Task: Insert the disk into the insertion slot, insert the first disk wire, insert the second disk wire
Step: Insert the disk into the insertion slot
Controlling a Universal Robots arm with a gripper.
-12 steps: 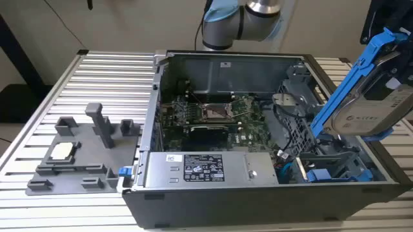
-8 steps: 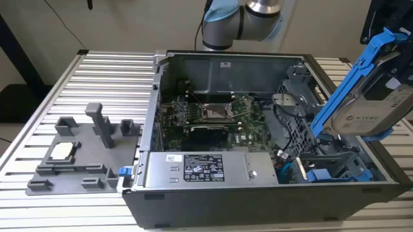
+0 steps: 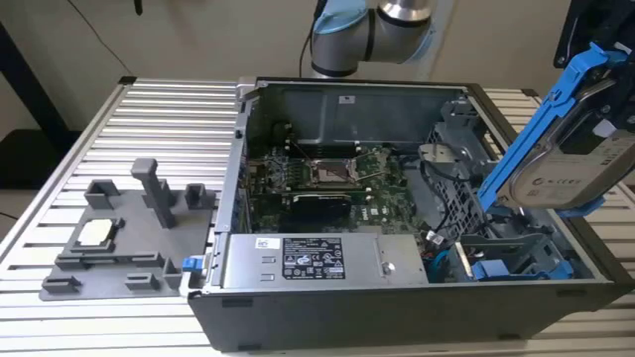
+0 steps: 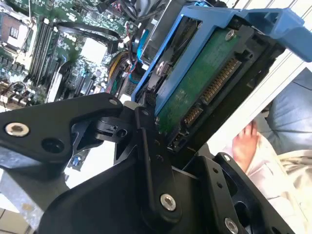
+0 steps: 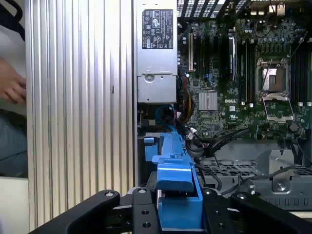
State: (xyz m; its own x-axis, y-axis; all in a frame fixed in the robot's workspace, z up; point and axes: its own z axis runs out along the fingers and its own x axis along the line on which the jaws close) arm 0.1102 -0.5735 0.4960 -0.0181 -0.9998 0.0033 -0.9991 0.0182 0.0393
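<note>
Black gripper (image 5: 178,214) links are filling the foreground in both wrist views, and the fingers are clamping hard on the blue carrier frame (image 5: 176,175) of the disk (image 3: 570,160), one on each side. In the exterior view the disk is hanging tilted in the air at that view's right, above the edge of the open computer case (image 3: 328,312) and over the drive bay (image 3: 511,249), apart from it and not yet entering any slot. Holding it by the frame's end is leaving the green circuit board (image 4: 195,92) and its connector edge uncovered, which is probably meant to keep the plugs reachable for the wires. Loose cables (image 5: 178,113) are lying inside the case near the bay, and I judge that none is joined to the disk. The case is lying on its side with the panel off, so the motherboard (image 3: 328,178), the power supply (image 3: 308,260) and the bay are all facing upward to the robot arm (image 3: 372,30) standing behind it. Everything is resting on a ribbed aluminium table (image 3: 169,111), where a grey fixture plate (image 3: 119,230) is sitting at the exterior view's left, right beside the case. A pale wall (image 3: 218,37) is closing the room behind, and a person's hand (image 4: 243,144) is waiting beside the table.
</note>
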